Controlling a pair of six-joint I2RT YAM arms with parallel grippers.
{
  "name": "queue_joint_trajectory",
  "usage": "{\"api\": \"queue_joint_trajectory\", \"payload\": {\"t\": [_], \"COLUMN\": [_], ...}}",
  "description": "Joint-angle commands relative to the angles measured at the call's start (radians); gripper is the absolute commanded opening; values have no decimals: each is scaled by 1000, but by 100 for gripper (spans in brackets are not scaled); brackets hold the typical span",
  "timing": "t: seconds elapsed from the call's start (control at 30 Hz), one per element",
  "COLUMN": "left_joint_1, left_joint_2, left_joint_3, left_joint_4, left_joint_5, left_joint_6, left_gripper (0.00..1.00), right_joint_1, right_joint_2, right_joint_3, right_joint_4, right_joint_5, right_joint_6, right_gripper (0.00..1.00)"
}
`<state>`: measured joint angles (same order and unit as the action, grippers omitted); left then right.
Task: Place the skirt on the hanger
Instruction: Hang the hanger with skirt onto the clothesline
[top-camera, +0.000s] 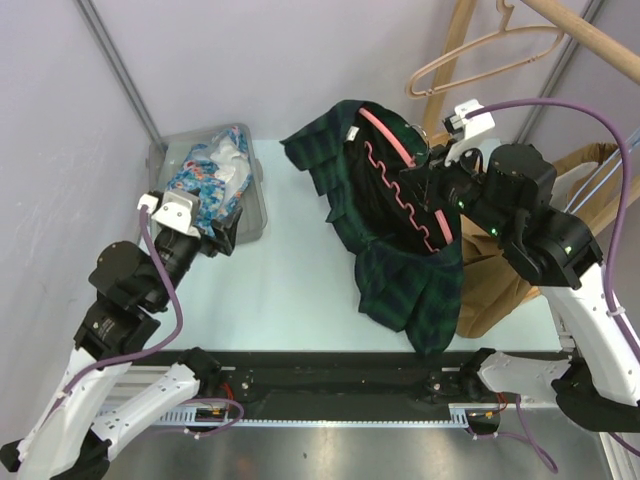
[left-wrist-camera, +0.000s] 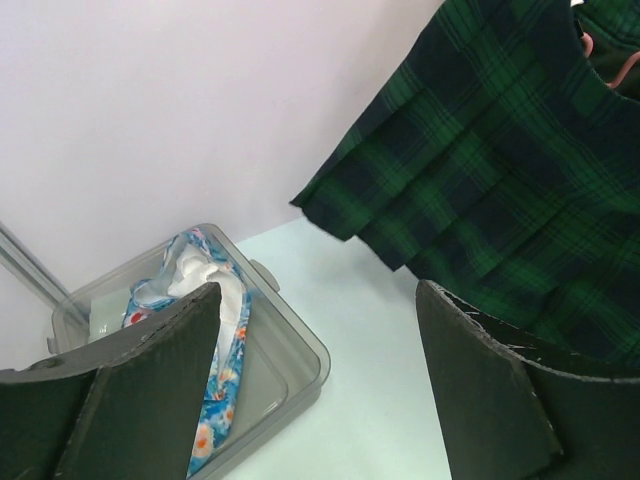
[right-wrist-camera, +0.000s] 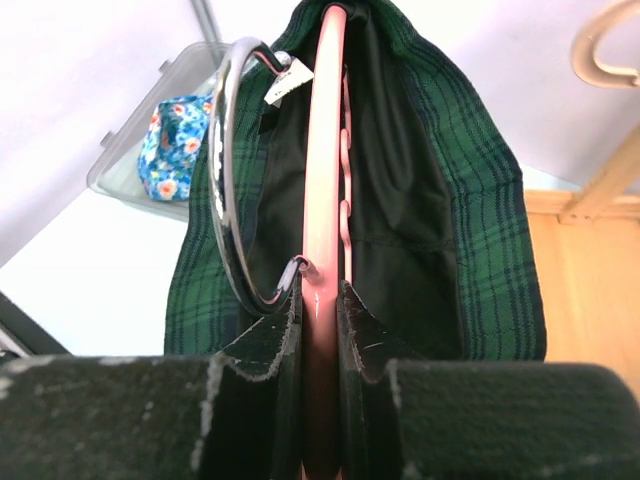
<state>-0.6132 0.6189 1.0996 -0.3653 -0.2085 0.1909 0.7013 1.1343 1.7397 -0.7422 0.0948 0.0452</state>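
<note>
A dark green plaid skirt (top-camera: 400, 270) hangs around a pink hanger (top-camera: 400, 180) held above the table. In the right wrist view the skirt (right-wrist-camera: 480, 180) wraps both sides of the pink hanger bar (right-wrist-camera: 322, 150), whose silver hook (right-wrist-camera: 222, 180) curves to the left. My right gripper (right-wrist-camera: 320, 310) is shut on the pink hanger bar; it also shows in the top view (top-camera: 437, 190). My left gripper (left-wrist-camera: 318, 380) is open and empty, high over the edge of the bin, with the skirt (left-wrist-camera: 500, 170) hanging ahead to its right. It shows in the top view (top-camera: 222, 235) too.
A grey plastic bin (top-camera: 255, 215) with a blue floral garment (top-camera: 205, 170) stands at the back left, also in the left wrist view (left-wrist-camera: 290, 345). A wooden rack with a beige hanger (top-camera: 480, 50) and a brown bag (top-camera: 500, 280) stand at the right.
</note>
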Motion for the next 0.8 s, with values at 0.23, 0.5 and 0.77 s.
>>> {"api": "queue_joint_trajectory", "payload": {"t": [0.23,0.5,0.77], "left_joint_1": [3,3,3], "left_joint_2": [7,5,-1], "left_joint_3": [-26,-32,-37], "left_joint_4": [35,40,48], "left_joint_5": [-20,-20,-3], "left_joint_6": [-47,-59,-65], "left_gripper": [83,83,83], "right_joint_1": [-2,-22,-85], "right_joint_2": [-84,-56,-28], "right_joint_3": [-74,-62,-65], "right_joint_4": [118,35,-20], "right_joint_5": [249,470,533], "right_joint_6": [169,272,341], "right_gripper": [0,0,0]}}
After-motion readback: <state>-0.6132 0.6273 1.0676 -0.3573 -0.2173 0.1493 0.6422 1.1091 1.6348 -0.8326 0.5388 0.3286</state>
